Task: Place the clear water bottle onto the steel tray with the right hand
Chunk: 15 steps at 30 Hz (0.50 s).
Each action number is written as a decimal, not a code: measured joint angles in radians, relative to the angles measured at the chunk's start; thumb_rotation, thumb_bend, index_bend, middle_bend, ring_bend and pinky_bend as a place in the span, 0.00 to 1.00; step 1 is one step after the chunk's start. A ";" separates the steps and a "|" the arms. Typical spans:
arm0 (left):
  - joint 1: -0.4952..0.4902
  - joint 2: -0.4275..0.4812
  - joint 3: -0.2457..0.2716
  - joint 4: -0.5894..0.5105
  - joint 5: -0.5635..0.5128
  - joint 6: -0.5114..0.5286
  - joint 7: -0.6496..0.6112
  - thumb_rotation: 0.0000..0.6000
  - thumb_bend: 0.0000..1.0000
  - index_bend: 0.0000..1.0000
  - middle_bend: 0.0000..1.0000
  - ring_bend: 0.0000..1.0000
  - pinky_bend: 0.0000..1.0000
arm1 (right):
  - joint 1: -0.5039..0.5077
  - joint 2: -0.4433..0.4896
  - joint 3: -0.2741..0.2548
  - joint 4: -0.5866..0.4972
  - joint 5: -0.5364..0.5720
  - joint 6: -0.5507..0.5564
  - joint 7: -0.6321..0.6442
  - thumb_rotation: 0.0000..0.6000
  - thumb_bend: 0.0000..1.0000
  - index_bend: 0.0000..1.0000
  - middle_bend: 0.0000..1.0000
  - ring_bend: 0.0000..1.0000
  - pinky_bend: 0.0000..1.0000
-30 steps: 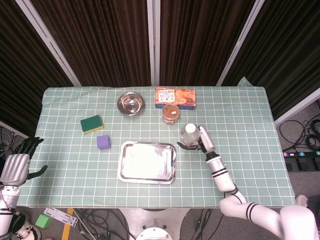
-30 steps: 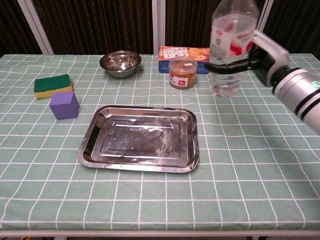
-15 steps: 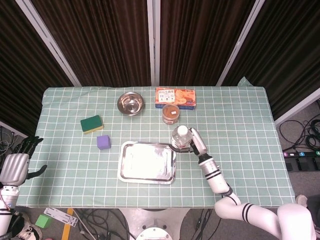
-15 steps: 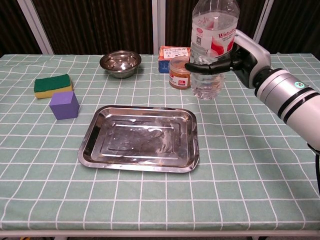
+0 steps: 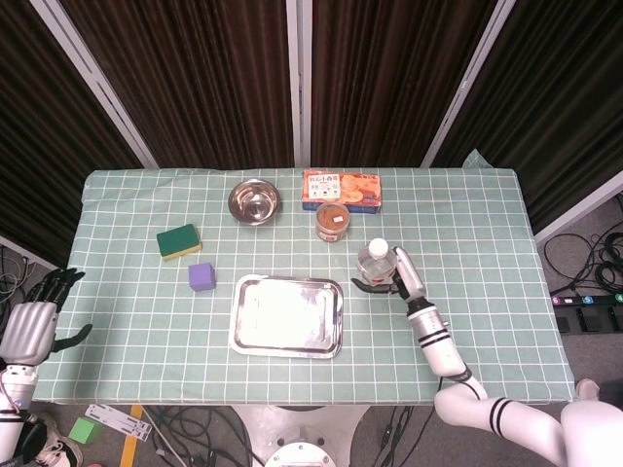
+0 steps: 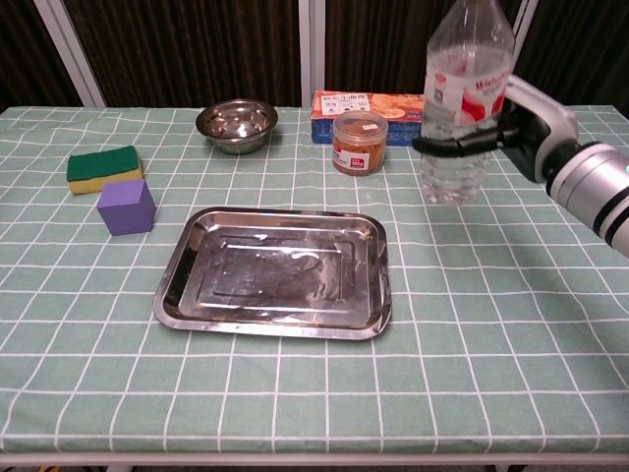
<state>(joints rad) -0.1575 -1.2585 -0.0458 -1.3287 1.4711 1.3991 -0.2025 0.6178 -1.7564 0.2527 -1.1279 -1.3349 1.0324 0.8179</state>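
The clear water bottle with a red-and-white label stands upright, right of the steel tray. My right hand grips it around the middle from the right side. In the head view the bottle sits a short way off the right edge of the empty tray, with the right hand to the right of it. Whether its base touches the cloth I cannot tell. My left hand hangs beyond the table's left edge, fingers apart, holding nothing.
Just left of the bottle stands a brown jar, with a cracker box behind it. A steel bowl sits at the back. A green-yellow sponge and a purple cube lie left of the tray.
The right hand first carried the bottle left toward the tray's right edge. Since half a second ago it has moved back to the right, away from the tray. The left hand has stayed put.
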 measured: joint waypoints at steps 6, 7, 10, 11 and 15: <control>-0.007 0.003 -0.011 -0.018 0.003 0.007 0.011 1.00 0.25 0.18 0.21 0.11 0.19 | 0.028 0.009 0.019 0.016 -0.064 0.032 0.005 1.00 0.20 0.74 0.57 0.38 0.43; -0.008 0.004 -0.013 -0.021 0.003 0.008 0.013 1.00 0.25 0.19 0.21 0.11 0.19 | 0.033 0.016 0.024 -0.015 -0.079 0.049 0.000 1.00 0.20 0.74 0.57 0.38 0.43; -0.009 0.006 -0.016 -0.028 0.002 0.012 0.017 1.00 0.25 0.19 0.21 0.11 0.19 | 0.042 0.046 0.038 -0.158 -0.118 0.100 -0.027 1.00 0.20 0.74 0.57 0.38 0.43; -0.008 0.006 -0.014 -0.028 0.001 0.011 0.017 1.00 0.25 0.19 0.21 0.11 0.19 | 0.041 0.055 0.038 -0.218 -0.123 0.114 -0.036 1.00 0.20 0.74 0.57 0.38 0.43; 0.000 0.004 -0.004 -0.025 0.001 0.009 0.015 1.00 0.25 0.19 0.21 0.11 0.19 | 0.029 0.061 0.021 -0.330 -0.107 0.114 -0.046 1.00 0.21 0.74 0.57 0.38 0.43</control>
<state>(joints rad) -0.1575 -1.2540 -0.0496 -1.3536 1.4724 1.4083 -0.1879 0.6473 -1.6954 0.2735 -1.4577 -1.4415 1.1463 0.7721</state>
